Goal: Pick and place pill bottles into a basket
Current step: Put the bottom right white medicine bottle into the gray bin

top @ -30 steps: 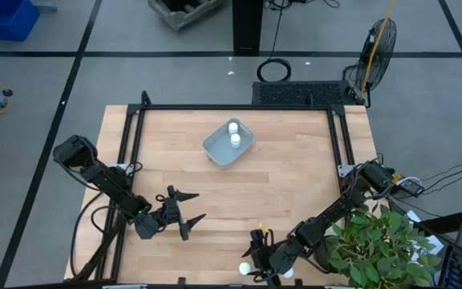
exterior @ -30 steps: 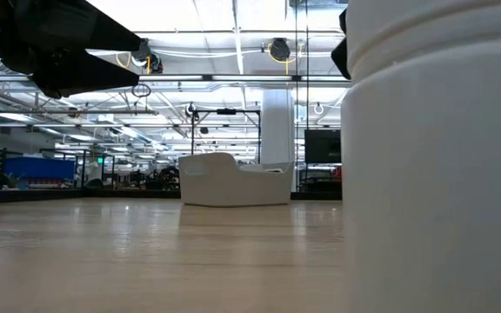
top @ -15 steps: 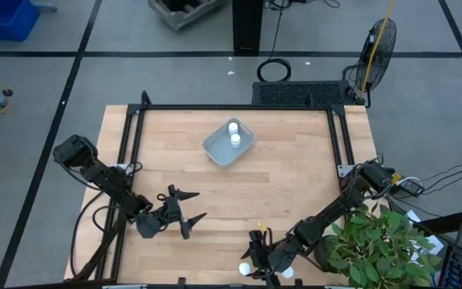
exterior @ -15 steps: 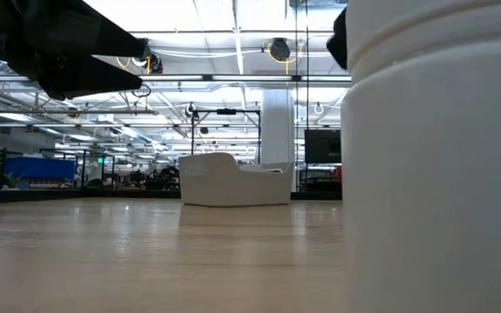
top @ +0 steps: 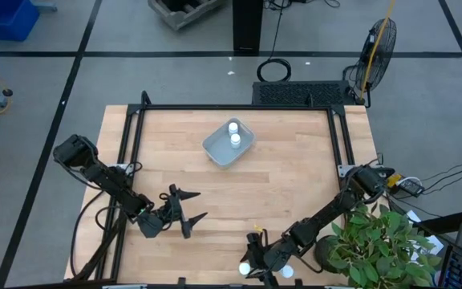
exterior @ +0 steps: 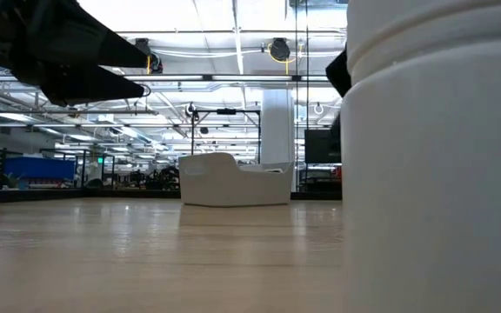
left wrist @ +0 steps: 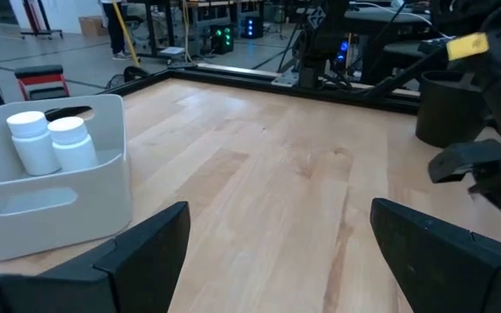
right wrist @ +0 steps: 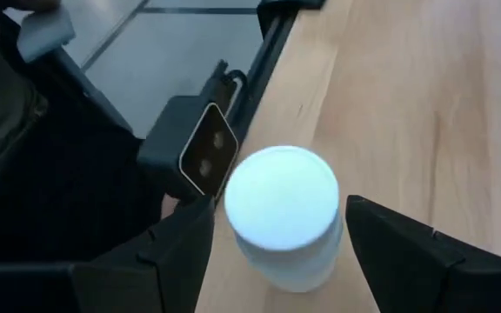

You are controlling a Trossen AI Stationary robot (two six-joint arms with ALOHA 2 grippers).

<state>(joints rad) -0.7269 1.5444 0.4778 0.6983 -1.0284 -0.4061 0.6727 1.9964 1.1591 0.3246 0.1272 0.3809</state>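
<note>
- Right wrist view: the right gripper [right wrist: 272, 261] is straddling a pill bottle [right wrist: 282, 222] at the table's [top: 295, 185] near edge, fingers spread, not touching it.
- The bottle is looking light, rigid and smooth, likely slippery; gripping the body under the cap seems safest.
- The basket [top: 228, 144] is sitting well apart, holding two bottles.
- The left gripper [top: 189, 213] is waiting, fingers spread, gripping nothing.

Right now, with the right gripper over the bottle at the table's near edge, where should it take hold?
Grip the pill bottle across its round body just under the cap, coming from above. It stands upright, and the right gripper is open with a finger on either side.
</note>
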